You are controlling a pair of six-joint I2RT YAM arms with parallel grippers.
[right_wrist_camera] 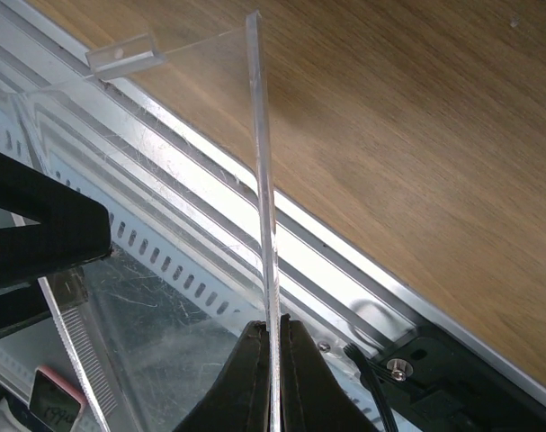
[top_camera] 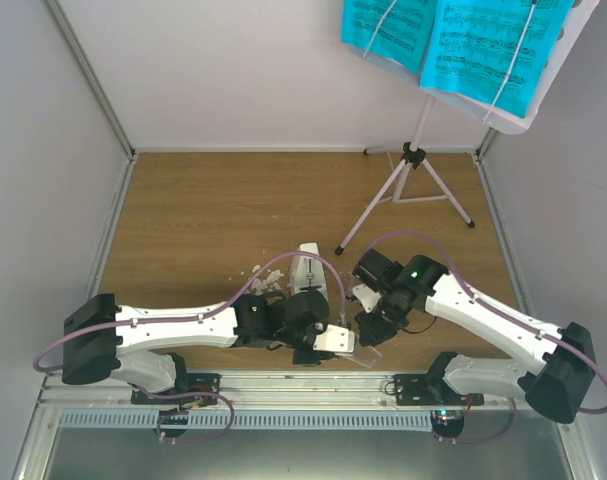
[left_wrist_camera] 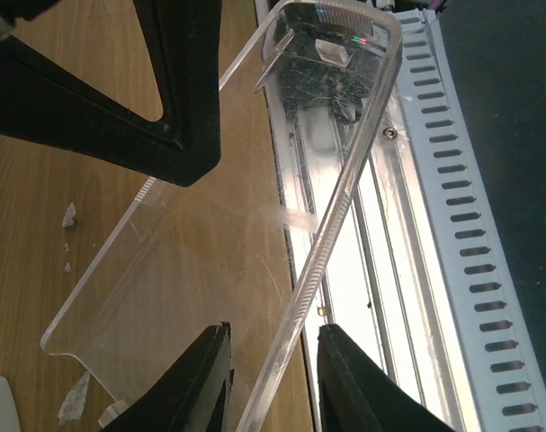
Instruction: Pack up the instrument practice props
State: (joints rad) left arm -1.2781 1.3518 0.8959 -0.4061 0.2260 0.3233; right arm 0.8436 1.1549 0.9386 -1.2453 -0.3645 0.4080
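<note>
**Item 1, left gripper** (left_wrist_camera: 274,333): part-open, a finger on each side of the thick rim of a clear plastic case (top_camera: 358,350). A sliver of gap shows on one side, so there is no firm hold.

**Item 2, right gripper** (right_wrist_camera: 273,326): closed tight, pinching a thin upright wall of the same case edge-on.

**Item 3, small white metronome** (top_camera: 305,270): standing on the wooden table (top_camera: 203,210) just beyond the left gripper, not touched by either hand.

**Item 4, pale-lilac music stand** (top_camera: 420,122): upright on its tripod, well beyond the right gripper.

**Item 5, cyan sheet-music pages** (top_camera: 453,40): spread on the stand's plate (partly cut off by the frame edge).

**Item 6, white crumbs** (top_camera: 258,280): scattered beside the left gripper, near the metronome.
</note>
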